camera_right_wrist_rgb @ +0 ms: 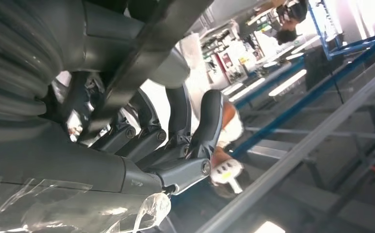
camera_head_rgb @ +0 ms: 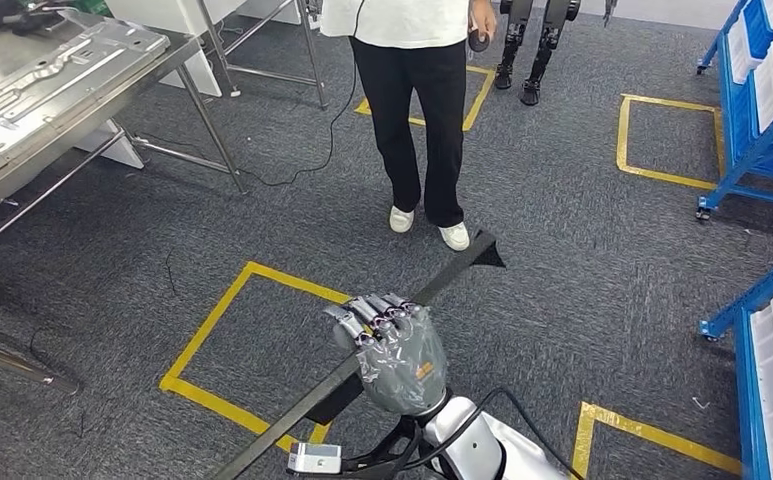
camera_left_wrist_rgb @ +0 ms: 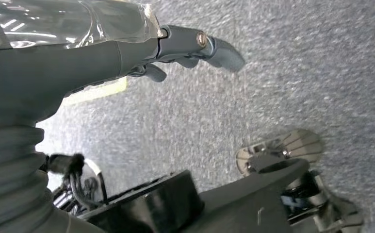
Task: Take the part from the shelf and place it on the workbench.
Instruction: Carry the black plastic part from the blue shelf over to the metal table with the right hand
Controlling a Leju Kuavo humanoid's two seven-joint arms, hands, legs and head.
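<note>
Spanning the upper left of the head view, the workbench [camera_head_rgb: 82,95] carries pressed metal panels. A person [camera_head_rgb: 412,110] in black trousers stands on the grey carpet [camera_head_rgb: 582,270] ahead. The long dark bar [camera_head_rgb: 362,365] lies gripped in the closed fingers of the right hand [camera_head_rgb: 397,350]. The left hand [camera_left_wrist_rgb: 127,53] hangs over carpet, fingers curled around nothing.

Part [camera_head_rgb: 459,268]: long, thin, dark metal strip with a pointed far end. Held off the floor in the right hand [camera_head_rgb: 394,352], running diagonally from near left to far right above the grey carpet.

Bench [camera_head_rgb: 22,150]: far left.
</note>
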